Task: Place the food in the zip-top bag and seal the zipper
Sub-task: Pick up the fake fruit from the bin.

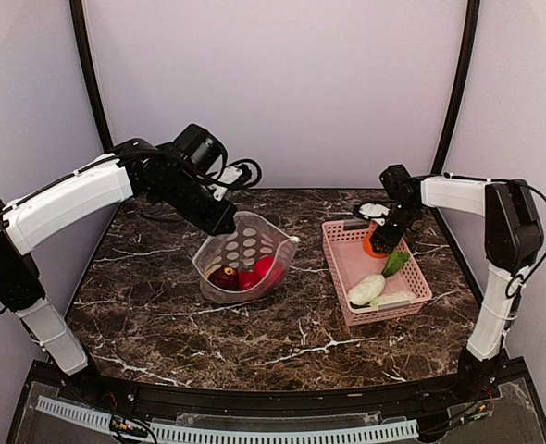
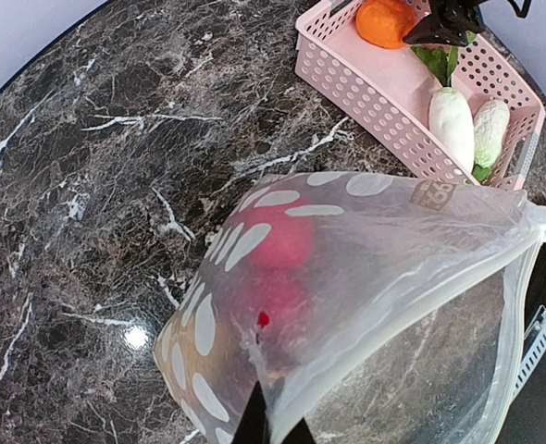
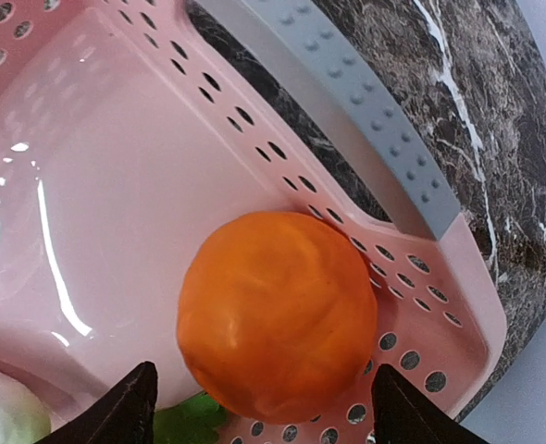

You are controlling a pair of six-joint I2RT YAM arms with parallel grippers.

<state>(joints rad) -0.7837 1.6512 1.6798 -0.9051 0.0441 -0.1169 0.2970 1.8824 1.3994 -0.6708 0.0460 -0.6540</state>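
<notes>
The dotted clear zip-top bag (image 1: 245,257) stands open on the table, with red and maroon toy fruits (image 1: 241,276) inside. My left gripper (image 1: 219,222) is shut on the bag's upper rim and holds the mouth up; in the left wrist view its fingertips (image 2: 275,433) pinch the edge of the bag (image 2: 347,268). My right gripper (image 1: 388,239) is open over the orange (image 1: 375,246) at the far end of the pink basket (image 1: 345,270). In the right wrist view the orange (image 3: 278,313) sits between my spread fingertips (image 3: 125,407). The white radish (image 1: 366,289) and cabbage (image 1: 392,300) lie in the basket.
The pink basket has a grey handle (image 3: 347,102) at its far end, close to the orange. Its wall (image 2: 366,102) lies just right of the bag's mouth. The marble table (image 1: 162,314) extends to the left and front. Black frame posts stand at the back corners.
</notes>
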